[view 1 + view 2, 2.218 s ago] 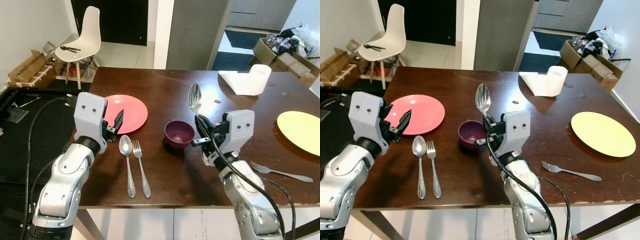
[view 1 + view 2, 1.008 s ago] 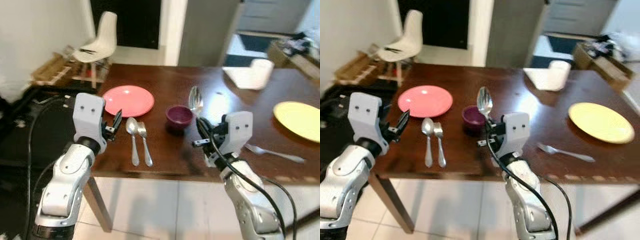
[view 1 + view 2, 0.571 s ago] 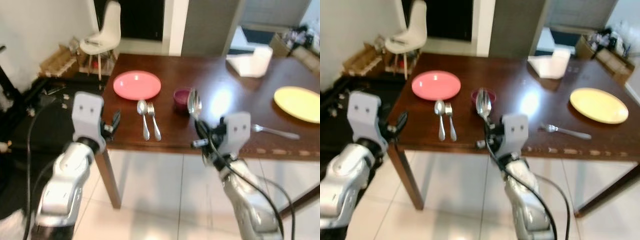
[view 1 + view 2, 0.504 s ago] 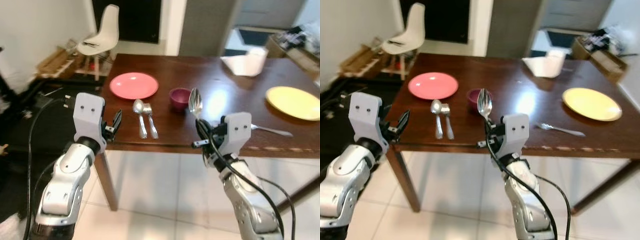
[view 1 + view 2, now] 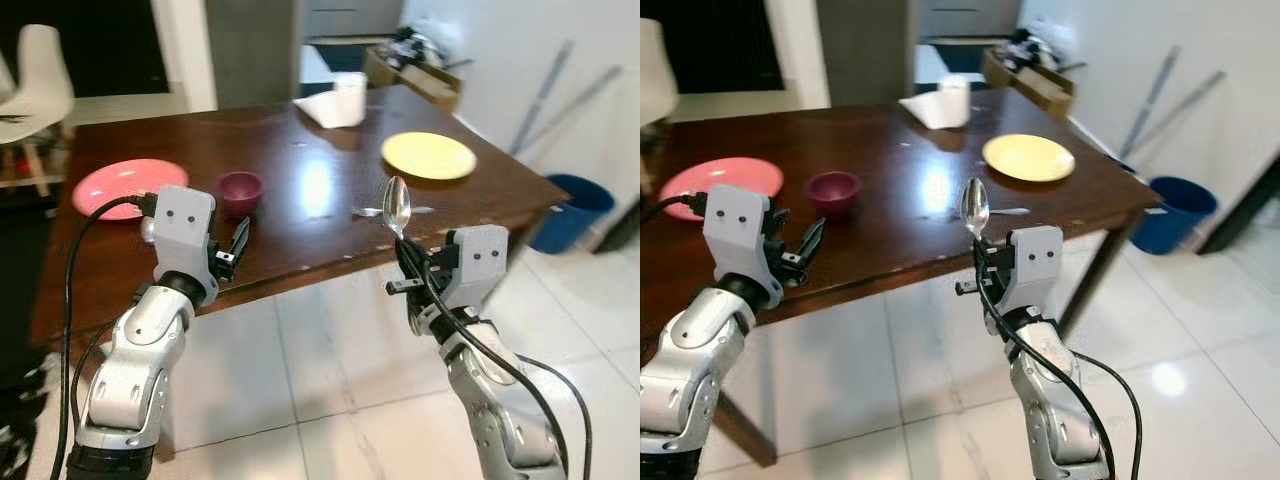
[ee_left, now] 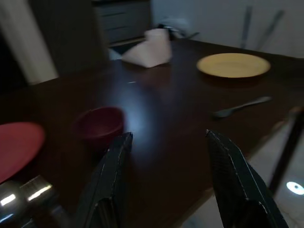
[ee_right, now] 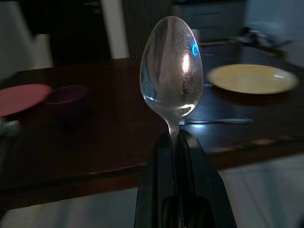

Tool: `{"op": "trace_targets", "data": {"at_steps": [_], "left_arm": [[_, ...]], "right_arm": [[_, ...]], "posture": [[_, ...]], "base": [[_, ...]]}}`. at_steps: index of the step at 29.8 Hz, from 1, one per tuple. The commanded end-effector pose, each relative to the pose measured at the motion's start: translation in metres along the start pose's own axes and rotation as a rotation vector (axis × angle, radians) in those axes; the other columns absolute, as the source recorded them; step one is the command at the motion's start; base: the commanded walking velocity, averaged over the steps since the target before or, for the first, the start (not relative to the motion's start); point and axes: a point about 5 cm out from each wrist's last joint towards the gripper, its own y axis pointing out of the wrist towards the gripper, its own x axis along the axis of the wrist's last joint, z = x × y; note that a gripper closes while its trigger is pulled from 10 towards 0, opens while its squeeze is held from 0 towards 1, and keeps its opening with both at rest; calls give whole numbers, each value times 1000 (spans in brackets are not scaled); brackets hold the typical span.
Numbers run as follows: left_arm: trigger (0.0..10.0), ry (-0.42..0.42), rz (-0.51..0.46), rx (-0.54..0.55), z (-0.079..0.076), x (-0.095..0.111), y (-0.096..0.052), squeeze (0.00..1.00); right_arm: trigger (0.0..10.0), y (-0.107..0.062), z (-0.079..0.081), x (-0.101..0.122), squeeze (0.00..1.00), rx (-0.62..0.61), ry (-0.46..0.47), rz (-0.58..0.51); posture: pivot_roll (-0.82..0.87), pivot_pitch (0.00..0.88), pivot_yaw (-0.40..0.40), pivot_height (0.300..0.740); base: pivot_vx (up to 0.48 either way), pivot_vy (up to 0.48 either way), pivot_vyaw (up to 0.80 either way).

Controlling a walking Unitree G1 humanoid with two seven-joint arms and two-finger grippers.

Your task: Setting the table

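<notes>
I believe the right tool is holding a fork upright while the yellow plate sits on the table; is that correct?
Not quite: the right tool is holding a spoon upright, not a fork, as the right wrist view shows. The yellow plate does sit on the table.

Dark wood table [image 5: 300, 160], white tile floor [image 5: 330, 400]

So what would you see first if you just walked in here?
The shiny spoon, standing upright in the right gripper out over the white floor, short of the table. Behind it a yellow plate lies near the table's far right corner, with a fork just in front of it.
</notes>
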Motion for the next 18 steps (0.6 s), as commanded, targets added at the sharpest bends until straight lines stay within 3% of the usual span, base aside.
{"op": "trace_targets", "data": {"at_steps": [1, 18], "left_arm": [[10000, -4, 10, -11, -1, -2, 0, 0], [10000, -7, 12, -8, -2, -3, 1, 0]], "right_arm": [[10000, 0, 0, -1, 0, 0, 9, 10], [10000, 0, 0, -1, 0, 3, 10, 12]], "posture": [[-34, 0, 41, 740], [-34, 0, 38, 740]], "base": [[0, 0, -800], [0, 0, -800]]}}
